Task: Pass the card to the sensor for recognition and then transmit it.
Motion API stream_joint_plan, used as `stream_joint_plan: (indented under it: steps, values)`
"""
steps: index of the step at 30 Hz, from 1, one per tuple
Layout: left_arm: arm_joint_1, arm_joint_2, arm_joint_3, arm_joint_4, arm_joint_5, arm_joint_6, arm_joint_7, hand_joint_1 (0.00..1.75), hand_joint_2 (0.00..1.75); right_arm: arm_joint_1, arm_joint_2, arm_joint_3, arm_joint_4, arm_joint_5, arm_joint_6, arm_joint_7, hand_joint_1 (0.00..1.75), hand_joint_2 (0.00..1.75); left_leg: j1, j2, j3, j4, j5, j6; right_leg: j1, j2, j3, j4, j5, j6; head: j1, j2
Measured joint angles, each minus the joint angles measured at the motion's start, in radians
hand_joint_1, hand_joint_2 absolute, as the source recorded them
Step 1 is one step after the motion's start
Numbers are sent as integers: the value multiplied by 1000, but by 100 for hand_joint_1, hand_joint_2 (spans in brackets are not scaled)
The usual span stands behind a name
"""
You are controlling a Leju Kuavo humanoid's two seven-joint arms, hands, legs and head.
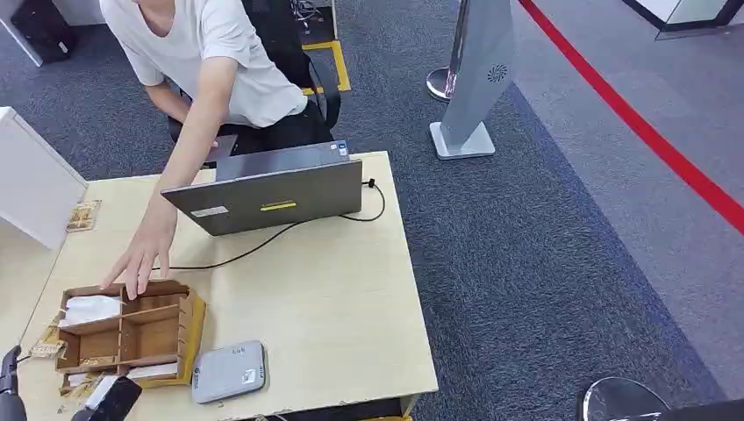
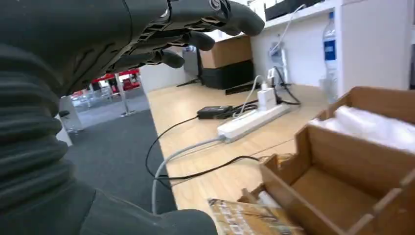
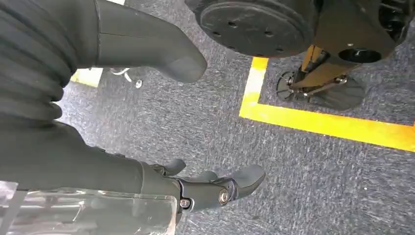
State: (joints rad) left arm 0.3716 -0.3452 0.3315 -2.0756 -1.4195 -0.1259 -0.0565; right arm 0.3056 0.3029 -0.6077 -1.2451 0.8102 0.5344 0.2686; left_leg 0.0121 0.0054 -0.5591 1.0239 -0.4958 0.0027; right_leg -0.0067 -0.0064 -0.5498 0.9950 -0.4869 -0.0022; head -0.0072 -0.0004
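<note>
A wooden organizer box (image 1: 132,329) stands at the table's front left, with white wrapping (image 1: 92,309) in one compartment and patterned cards (image 1: 88,361) in its front slots. One patterned card (image 2: 249,218) lies beside the box, just below my left hand (image 2: 186,29), whose fingers are stretched out and hold nothing. In the head view my left hand (image 1: 10,377) shows at the bottom left corner. The grey sensor pad (image 1: 228,372) lies flat, to the right of the box. My right hand (image 3: 215,188) hangs over the carpet, empty, fingers apart.
A seated person reaches across the table, their hand (image 1: 136,259) on the box's far rim. A laptop (image 1: 272,197) with a black cable stands mid-table. Another card (image 1: 83,215) lies at the left. A power strip (image 2: 252,122) and cables lie beyond the box.
</note>
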Motion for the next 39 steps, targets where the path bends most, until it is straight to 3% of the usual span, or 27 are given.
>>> stream_joint_plan:
  steps: [17,28,39]
  values:
    - [-15,-9,128,107,3,10,38,0,175,-2,0,0,0,26,7,-8,0,175,0,0,0,0,0,0,0,0,0,0,0,0,0,0]
    - [-77,-13,144,179,-61,146,-2,0,175,-10,0,0,7,76,21,-37,0,175,0,0,0,0,0,0,0,0,0,0,0,0,0,0]
    - [-107,-13,143,219,-88,156,-9,0,175,-12,0,0,15,81,31,-41,0,175,0,0,0,0,0,0,0,0,0,0,0,0,0,0]
